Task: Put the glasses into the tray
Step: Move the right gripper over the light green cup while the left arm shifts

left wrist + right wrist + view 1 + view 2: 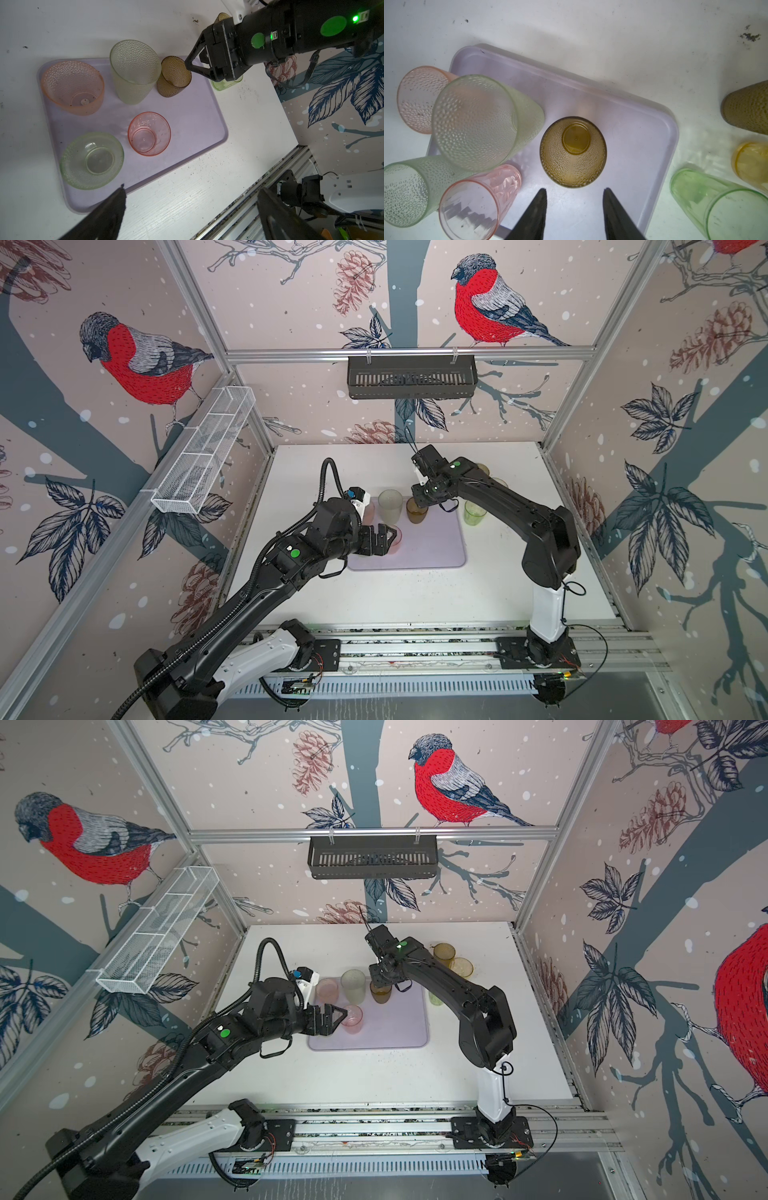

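While five glasses (133, 70) stand in the tray (187, 116), three wait on the table (187, 197) — green (691, 191), yellow (749, 164), brown (747, 108) | my right jaws parted, olive-brown glass (573, 151) free just ahead | my left jaws wide, empty

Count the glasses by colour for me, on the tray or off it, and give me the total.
Pink glasses: 2
Pale frosted green glasses: 2
Bright green glass: 1
Yellow glass: 1
Brown glasses: 2
Total: 8
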`<state>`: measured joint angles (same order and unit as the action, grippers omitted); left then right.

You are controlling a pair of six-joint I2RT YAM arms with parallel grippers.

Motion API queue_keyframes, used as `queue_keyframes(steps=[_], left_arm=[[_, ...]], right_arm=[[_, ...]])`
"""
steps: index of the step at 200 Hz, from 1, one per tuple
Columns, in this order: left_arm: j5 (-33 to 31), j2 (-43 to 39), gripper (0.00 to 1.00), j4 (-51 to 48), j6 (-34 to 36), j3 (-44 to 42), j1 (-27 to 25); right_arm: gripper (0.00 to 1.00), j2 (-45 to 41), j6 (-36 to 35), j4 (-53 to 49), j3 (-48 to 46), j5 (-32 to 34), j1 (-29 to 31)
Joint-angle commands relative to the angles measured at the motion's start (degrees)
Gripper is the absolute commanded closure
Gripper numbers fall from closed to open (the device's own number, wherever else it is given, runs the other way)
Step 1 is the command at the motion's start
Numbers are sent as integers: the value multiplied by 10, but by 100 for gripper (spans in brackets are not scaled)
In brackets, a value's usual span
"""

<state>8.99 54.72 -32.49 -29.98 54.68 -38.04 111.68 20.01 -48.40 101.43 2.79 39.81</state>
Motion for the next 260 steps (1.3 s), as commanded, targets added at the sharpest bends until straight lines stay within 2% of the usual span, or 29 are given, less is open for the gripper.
queue_keyframes(steps=[1,38,106,148,177,260], left_arm=[[14,-11,2,-5,5,-6,0],[21,-6,2,-1,9,-8,0],[18,47,2,31,-14,5,-10],[-13,96,2,50,-41,22,-50],[-45,123,2,63,-69,44,-70],[-76,234,2,77,-110,139,-84]], right_arm=[[51,-18,28,-7,-11,18,8],[46,-31,32,-10,-14,23,13],[44,-59,5,-21,-33,14,-8],[39,-91,-15,-20,-60,-4,-23],[36,-116,-34,-14,-78,-26,-50],[34,-162,-94,17,-130,-106,-141]])
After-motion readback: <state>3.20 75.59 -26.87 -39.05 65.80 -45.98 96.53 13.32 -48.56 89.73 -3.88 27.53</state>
